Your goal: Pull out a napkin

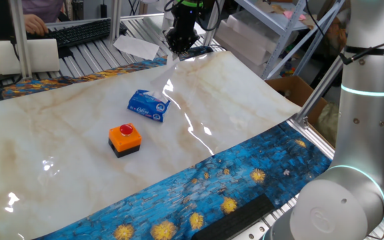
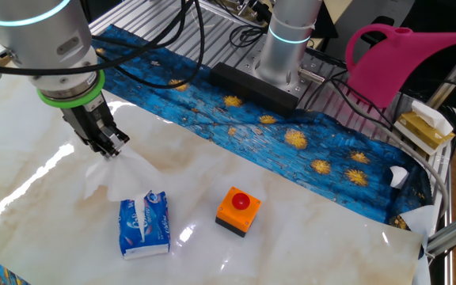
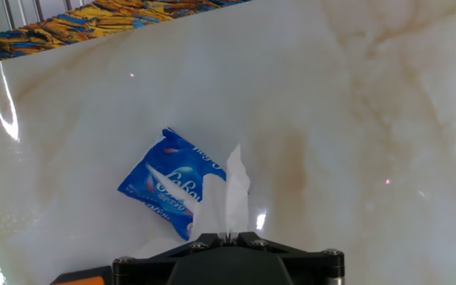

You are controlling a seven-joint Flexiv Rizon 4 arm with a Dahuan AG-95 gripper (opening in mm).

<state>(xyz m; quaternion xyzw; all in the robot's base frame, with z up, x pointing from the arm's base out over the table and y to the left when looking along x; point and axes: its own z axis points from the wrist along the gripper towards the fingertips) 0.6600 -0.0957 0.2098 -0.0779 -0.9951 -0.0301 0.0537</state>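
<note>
My gripper is shut on the top of the napkin, a thin white tissue that hangs down crumpled from the fingertips. In the hand view the napkin runs up from the gripper and covers part of the blue packet far below. The packet lies flat on the marble-patterned table, with a bit of white tissue showing at its opening. In one fixed view the gripper hangs high above the table, beyond the packet.
An orange box with a red button stands right of the packet. A stiff white paper sheet and a keyboard lie past the far edge. A pink watering can and a starry blue cloth flank the table.
</note>
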